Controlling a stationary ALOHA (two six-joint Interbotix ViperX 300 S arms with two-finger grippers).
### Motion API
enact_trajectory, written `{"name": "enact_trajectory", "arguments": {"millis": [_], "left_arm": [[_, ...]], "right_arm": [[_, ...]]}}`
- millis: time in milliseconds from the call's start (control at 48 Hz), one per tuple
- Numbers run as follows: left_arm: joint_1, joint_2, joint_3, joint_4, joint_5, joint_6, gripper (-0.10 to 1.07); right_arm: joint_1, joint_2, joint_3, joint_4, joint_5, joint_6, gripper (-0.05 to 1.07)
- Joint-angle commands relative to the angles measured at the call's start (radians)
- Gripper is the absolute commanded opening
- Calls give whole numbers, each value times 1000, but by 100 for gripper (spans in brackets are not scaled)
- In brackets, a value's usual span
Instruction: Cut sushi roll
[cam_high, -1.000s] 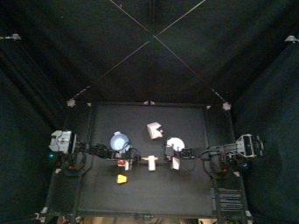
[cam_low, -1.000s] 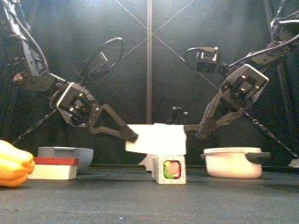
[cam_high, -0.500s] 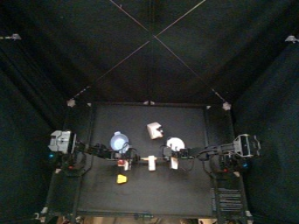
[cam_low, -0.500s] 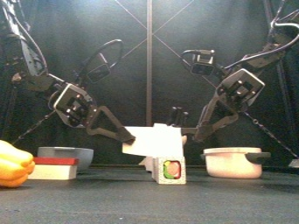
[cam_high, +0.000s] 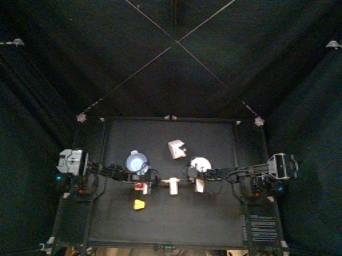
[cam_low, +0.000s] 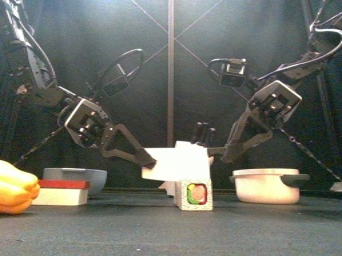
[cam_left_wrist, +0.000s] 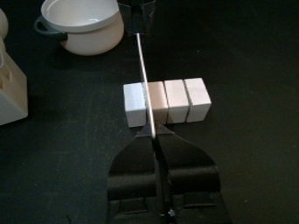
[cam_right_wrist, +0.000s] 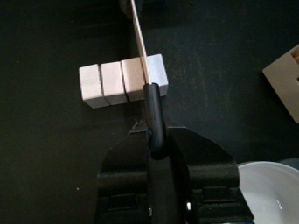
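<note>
The sushi roll (cam_left_wrist: 166, 99) is a short white bar marked into several segments, lying mid-table in the top view (cam_high: 173, 185). A knife (cam_left_wrist: 142, 70) with a thin silver blade lies across it, over the line between the end segment and the one beside it. My left gripper (cam_left_wrist: 153, 136) is shut on the blade's near end. In the right wrist view the roll (cam_right_wrist: 117, 80) lies just past my right gripper (cam_right_wrist: 152, 131), which is shut on the knife's dark thin end; the blade (cam_right_wrist: 136, 35) runs on beyond the roll.
A white pot (cam_high: 201, 164) and a white block (cam_high: 177, 149) stand behind the roll, and a bluish bowl (cam_high: 138, 160) is at the back left. A yellow wedge (cam_high: 139, 203) lies in front. The roll's front end has a red and green mark (cam_low: 195, 192).
Both arms have hardly moved. The roll has not moved.
</note>
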Motion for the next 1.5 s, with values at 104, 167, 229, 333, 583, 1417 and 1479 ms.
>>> {"name": "enact_trajectory", "arguments": {"millis": [104, 167, 229, 333, 583, 1417, 1479], "left_arm": [[-6, 12, 8, 5, 9, 3, 22], [-6, 17, 6, 5, 9, 3, 22], [-8, 23, 8, 5, 9, 3, 22], [-6, 29, 6, 5, 9, 3, 22], [-8, 49, 6, 5, 26, 3, 22], [-3, 69, -43, 5, 132, 2, 21], [-5, 66, -43, 3, 133, 3, 21]], "right_arm": [[-17, 15, 2, 2, 3, 3, 40], [-17, 25, -2, 2, 3, 3, 40], [-17, 35, -3, 2, 3, 3, 40], [-18, 52, -2, 2, 3, 3, 40], [-18, 84, -8, 3, 3, 5, 40], [-29, 110, -46, 2, 20, 3, 40], [-38, 110, -52, 2, 21, 3, 40]]}}
